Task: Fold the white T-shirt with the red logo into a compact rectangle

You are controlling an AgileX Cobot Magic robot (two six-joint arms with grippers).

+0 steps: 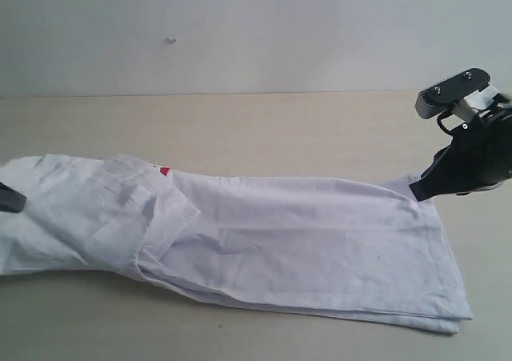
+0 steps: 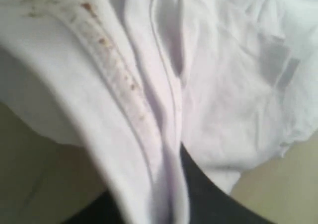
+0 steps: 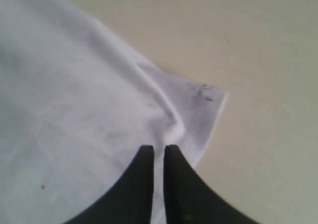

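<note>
Exterior view: the white cotton short-sleeved T-shirt (image 1: 304,249) lies on the pale beige table (image 1: 264,129) as a long narrow strip, its sides folded in. Only a sliver of the fuzzy red logo (image 1: 164,170) peeks out. The left gripper (image 1: 6,201) and right gripper (image 1: 418,191) sit at opposite ends.

Left wrist view: bunched cloth runs between dark fingers (image 2: 213,199), apparently pinched.

Right wrist view: the fingers (image 3: 141,184) are nearly together, hovering empty near the hem corner.

The lengthwise fold looks done; the crosswise folds seem left.
</note>
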